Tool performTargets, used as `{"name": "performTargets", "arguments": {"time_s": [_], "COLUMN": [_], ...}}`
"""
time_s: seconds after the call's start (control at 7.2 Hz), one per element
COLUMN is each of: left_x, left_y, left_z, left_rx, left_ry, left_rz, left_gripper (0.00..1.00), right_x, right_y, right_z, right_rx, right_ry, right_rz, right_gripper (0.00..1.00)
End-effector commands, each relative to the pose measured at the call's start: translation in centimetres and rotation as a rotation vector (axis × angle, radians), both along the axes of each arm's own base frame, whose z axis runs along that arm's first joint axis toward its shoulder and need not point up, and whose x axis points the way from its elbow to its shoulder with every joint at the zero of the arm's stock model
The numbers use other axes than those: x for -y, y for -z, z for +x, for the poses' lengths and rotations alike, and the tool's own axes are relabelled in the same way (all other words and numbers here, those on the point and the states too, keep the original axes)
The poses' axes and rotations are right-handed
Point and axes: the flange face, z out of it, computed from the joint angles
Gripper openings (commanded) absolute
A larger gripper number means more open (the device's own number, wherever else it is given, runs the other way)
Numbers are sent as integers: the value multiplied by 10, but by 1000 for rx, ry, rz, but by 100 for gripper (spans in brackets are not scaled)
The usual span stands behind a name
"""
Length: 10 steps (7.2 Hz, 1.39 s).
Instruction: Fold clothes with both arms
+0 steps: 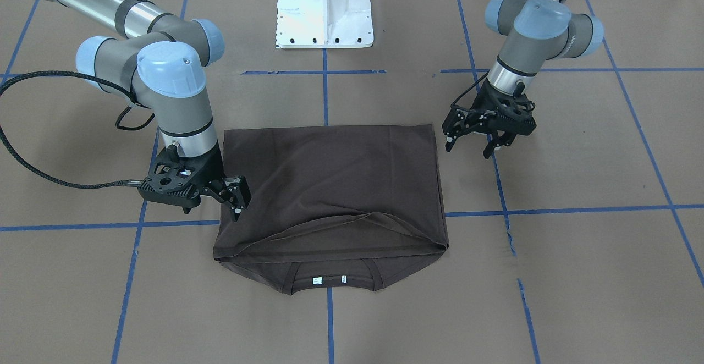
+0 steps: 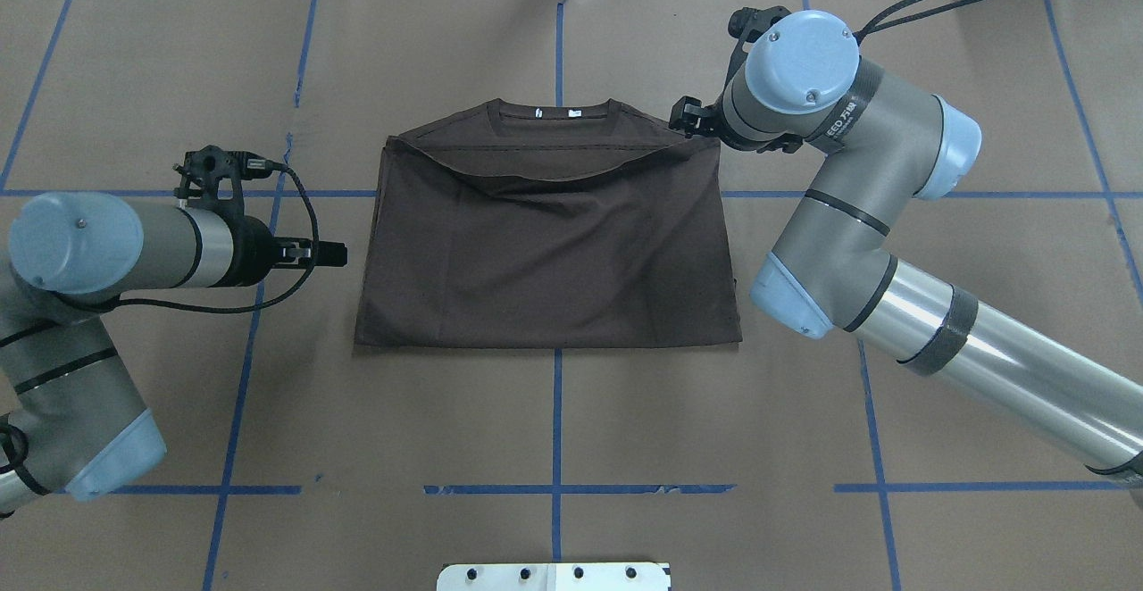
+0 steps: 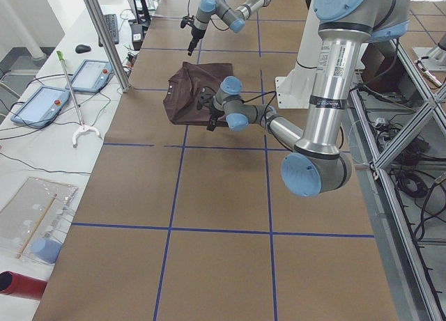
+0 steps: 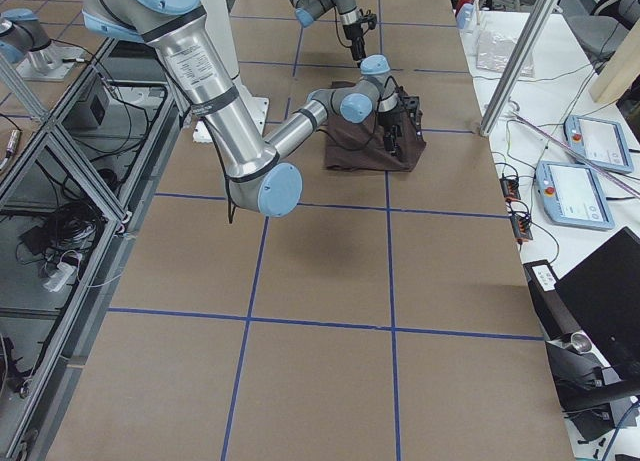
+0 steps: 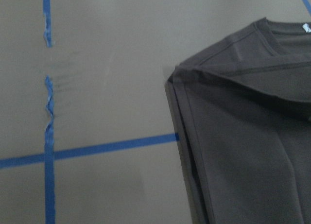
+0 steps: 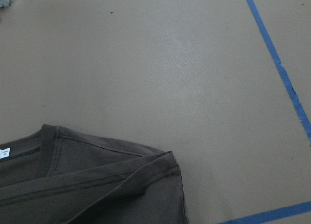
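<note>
The dark brown T-shirt [image 1: 330, 188] [image 2: 545, 252] lies flat mid-table, its lower half folded up over the chest. The collar with white tags [image 1: 330, 280] [image 2: 554, 113] peeks out past the folded hem. My left gripper [image 1: 468, 148] [image 2: 332, 254] hovers open beside the shirt's left edge, clear of the cloth. My right gripper [image 1: 237, 199] [image 2: 683, 118] hangs open over the shirt's right edge near the shoulder, holding nothing. The left wrist view shows the shirt's corner [image 5: 243, 136], and the right wrist view shows the shoulder and collar [image 6: 97, 185]. No fingers show in either.
Brown paper with blue tape lines [image 1: 325, 94] covers the table. The white pedestal base [image 1: 324, 12] [image 2: 554, 576] stands on the robot's side. Tablets [image 3: 42, 102] [image 4: 580, 196] and cables lie on a side bench beyond the table's far edge.
</note>
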Motion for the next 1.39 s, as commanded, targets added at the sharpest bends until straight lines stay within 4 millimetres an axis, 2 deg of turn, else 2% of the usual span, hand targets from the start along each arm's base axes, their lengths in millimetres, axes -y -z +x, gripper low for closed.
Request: {"name": "performTargets", "arguments": {"time_s": [0.0, 0.14, 0.28, 0.56, 0.69, 0.97, 1.11, 1.25], "left_x": [-42, -54, -57, -57, -60, -68, -69, -69], "left_y": [-9, -5, 1, 3, 3, 2, 2, 3], "left_z": [35, 49, 55, 56, 60, 67, 67, 67], "left_rx": [-65, -82, -92, -94, -92, -89, -87, -88], "left_ry": [43, 31, 24, 24, 17, -2, -2, -4], "left_rz": [-116, -144, -146, -144, -145, -143, -144, -142], "left_gripper": [57, 56, 55, 54, 50, 24, 20, 0], "right_x": [-1, -2, -2, -1, -1, 0, 1, 2], "right_y": [1, -1, -2, -3, -4, -5, -6, -6], "right_z": [2, 3, 2, 4, 4, 6, 8, 9], "right_rx": [3, 0, -1, -6, -8, -9, -12, -16], "right_ry": [0, 1, 3, 7, 9, 6, 6, 9], "right_rz": [2, 1, 1, 6, 6, 5, 7, 13], "right_gripper": [100, 100, 100, 100, 100, 100, 100, 100]}}
